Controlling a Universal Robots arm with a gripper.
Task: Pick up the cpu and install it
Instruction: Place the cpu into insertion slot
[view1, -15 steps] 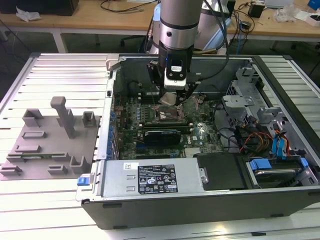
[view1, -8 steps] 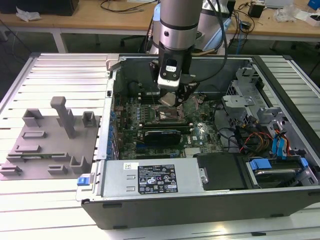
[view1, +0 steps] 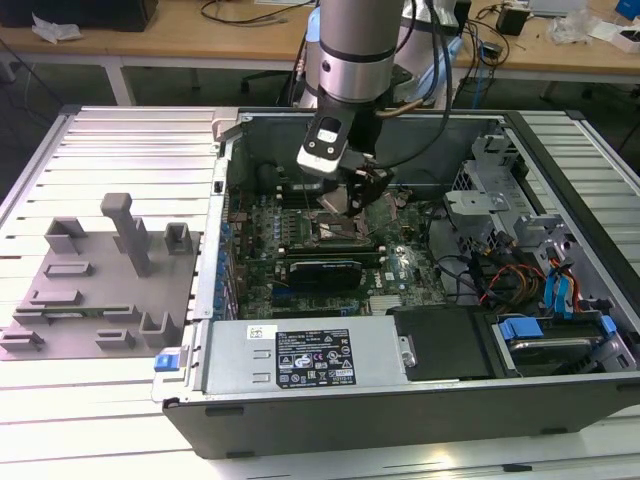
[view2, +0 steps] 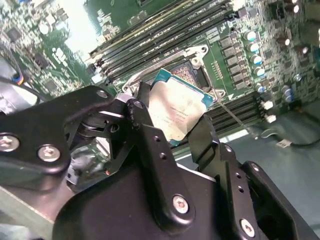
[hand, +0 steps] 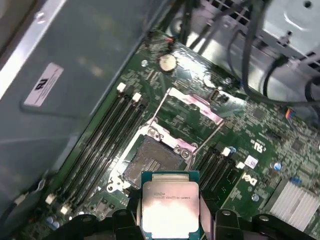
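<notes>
Slatted white counter (view1: 100, 400) spans the exterior view, its near edge closest to the camera. An open computer case (view1: 400, 420) lies on it, filling the side toward the exterior view's right. A grey fixture plate (view1: 90, 300) rests flat toward the counter's edge at the exterior view's left, just beside the case. The arm (view1: 355, 50) hangs down into the case over the green motherboard (view1: 400, 265). Its end effector (view1: 350, 195) is closed on the cpu (view2: 175, 110), with black fingers (view2: 150, 145) pinching two opposite edges (the pale metal top faces the wrist cameras). In both wrist views the cpu is held tilted above the board, partly overlapping the dark socket (hand: 152, 160). The socket's metal frame (hand: 195, 107) stands flipped open, and the chip is not seated.
</notes>
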